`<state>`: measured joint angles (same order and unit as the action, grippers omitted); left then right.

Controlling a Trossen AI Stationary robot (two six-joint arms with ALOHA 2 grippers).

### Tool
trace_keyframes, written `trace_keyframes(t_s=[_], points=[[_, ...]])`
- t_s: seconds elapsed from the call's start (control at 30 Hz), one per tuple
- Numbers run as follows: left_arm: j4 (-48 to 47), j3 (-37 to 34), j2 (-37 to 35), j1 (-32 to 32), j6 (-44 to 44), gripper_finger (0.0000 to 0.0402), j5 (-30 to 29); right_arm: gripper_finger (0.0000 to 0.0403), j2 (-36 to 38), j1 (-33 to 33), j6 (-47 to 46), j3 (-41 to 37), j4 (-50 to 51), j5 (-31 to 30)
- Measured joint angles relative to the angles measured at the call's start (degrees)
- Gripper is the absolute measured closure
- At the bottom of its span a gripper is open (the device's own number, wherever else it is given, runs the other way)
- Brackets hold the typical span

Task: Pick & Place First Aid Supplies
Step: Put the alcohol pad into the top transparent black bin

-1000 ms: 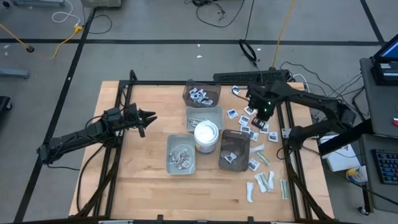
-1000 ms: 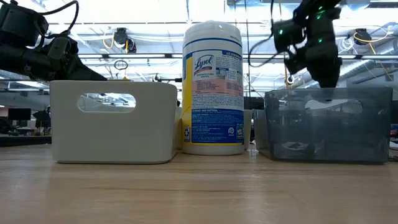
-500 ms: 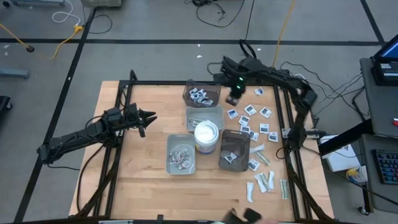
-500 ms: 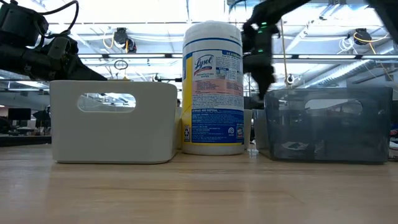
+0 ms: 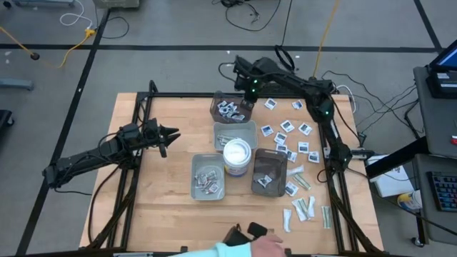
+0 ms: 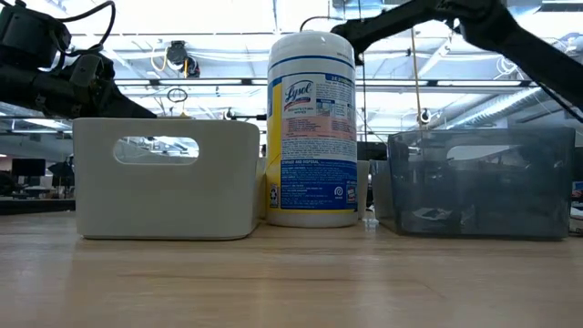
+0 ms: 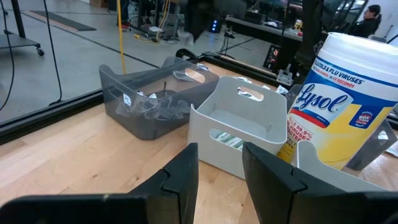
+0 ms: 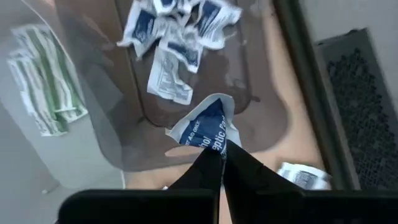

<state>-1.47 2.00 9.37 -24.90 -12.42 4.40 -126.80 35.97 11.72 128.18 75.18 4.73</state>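
One small square white packet with dark-blue print (image 8: 208, 127) was pinched between the closed fingertips of the right gripper (image 8: 222, 163), which hung over the right edge of the dark translucent rectangular tray (image 5: 230, 108) at the far side of the table; in the high view that gripper (image 5: 250, 96) sat just beside the tray's right corner. Several more blue-printed square packets (image 8: 177, 28) lay heaped inside that tray, and others were scattered on the wooden tabletop (image 5: 164, 203) to its right (image 5: 287, 126). Narrow pale green-and-white strip packets (image 5: 305, 208) lay near the table's front right corner. Behind the round white wipes tub (image 5: 237, 157) stood a light grey rectangular tray (image 5: 235, 131); a second grey tray (image 5: 207, 176) sat at the tub's left and another dark translucent tray (image 5: 269, 172) at its right. Well apart on the left, the left gripper (image 5: 170, 135) hovered with its fingers (image 7: 185, 174) parted around nothing. At the table's front edge, a person's hand (image 5: 268, 246) and pale sleeve showed.
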Motion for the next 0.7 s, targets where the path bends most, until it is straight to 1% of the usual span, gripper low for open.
trace_keyframes(t_s=[0.17,0.33,0.47,0.6,0.7], points=[[0.0,0.0,0.0,0.0,0.0,0.0273,0.0,0.0403,-3.9,-1.8,0.1,-0.1,-2.2,0.0],[0.0,0.0,0.0,0.0,0.0,0.0273,0.0,0.0403,-6.3,-3.1,0.4,-0.1,-6.4,-0.1],[0.0,0.0,0.0,0.0,0.0,0.0273,0.0,0.0396,-7.6,-3.4,2.5,-0.1,-8.2,-0.2],[0.0,0.0,0.0,0.0,0.0,0.0273,0.0,0.0373,-8.0,-3.4,4.2,-0.2,-7.6,-0.1],[0.0,0.0,0.0,0.0,0.0,0.0273,0.0,0.0336,-7.8,-3.4,4.1,-0.2,-7.7,-0.2]])
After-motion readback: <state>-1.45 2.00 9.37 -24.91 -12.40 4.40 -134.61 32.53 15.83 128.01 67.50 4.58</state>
